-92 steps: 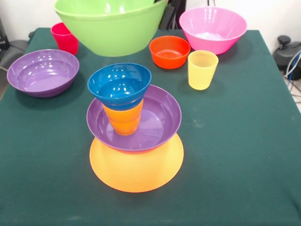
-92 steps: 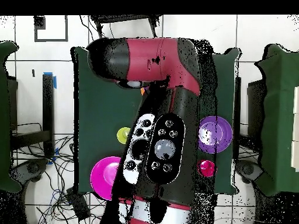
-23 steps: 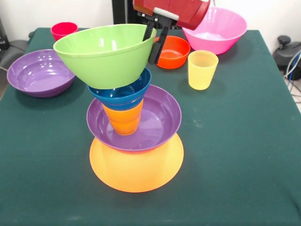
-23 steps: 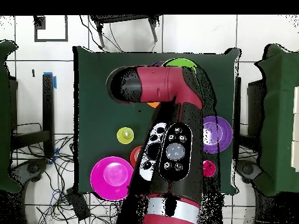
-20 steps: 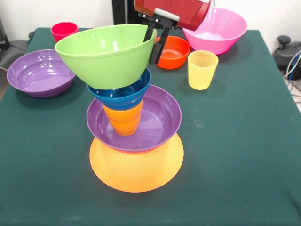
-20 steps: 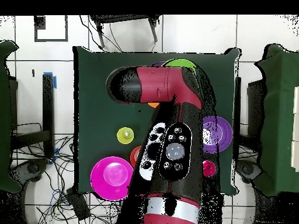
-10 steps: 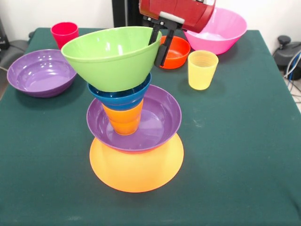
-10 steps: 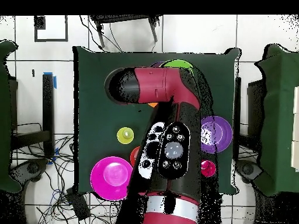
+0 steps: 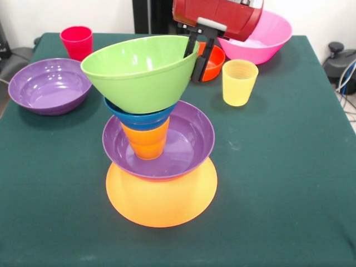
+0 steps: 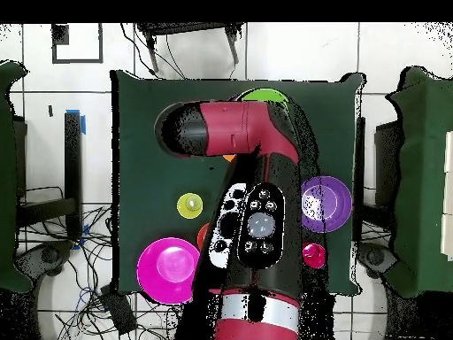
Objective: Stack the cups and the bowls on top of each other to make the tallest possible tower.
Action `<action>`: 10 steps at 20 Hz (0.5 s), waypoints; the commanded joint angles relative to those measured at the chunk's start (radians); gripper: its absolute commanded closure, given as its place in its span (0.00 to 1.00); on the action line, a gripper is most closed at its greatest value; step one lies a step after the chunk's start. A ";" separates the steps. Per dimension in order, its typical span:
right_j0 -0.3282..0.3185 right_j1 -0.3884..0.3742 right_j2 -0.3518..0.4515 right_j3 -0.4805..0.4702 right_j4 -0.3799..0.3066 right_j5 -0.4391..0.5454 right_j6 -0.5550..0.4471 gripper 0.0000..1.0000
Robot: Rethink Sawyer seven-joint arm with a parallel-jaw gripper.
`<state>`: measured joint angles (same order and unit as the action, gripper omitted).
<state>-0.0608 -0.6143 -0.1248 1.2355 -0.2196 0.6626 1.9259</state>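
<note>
Low in the middle of the front view sits the tower [image 9: 158, 161]. At the bottom is the yellow-orange bowl [image 9: 161, 197], flat on the green table [image 9: 278, 167]. On it rests a purple bowl [image 9: 186, 144], and an orange cup [image 9: 146, 142] stands inside that. A blue bowl [image 9: 139, 118] sits on the cup. The big green bowl [image 9: 139, 72] is on top, tipped to one side. The gripper [image 9: 198, 53] pinches the green bowl's rim at the upper right. Further back, a yellow cup [image 9: 239, 82] stands right of the middle and another purple bowl [image 9: 49, 85] lies at the left. At the top are a red cup [image 9: 77, 41], a small orange-red bowl [image 9: 214, 58] and a pink bowl [image 9: 267, 39].
</note>
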 commanded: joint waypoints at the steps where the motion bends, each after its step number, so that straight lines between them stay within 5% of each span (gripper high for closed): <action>1: -0.022 0.050 0.082 0.084 -0.084 -0.022 -0.088 1.00; 10: -0.016 0.051 0.061 0.079 -0.109 -0.026 -0.094 1.00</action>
<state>-0.0610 -0.6128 -0.1230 1.2355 -0.2196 0.6601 1.9259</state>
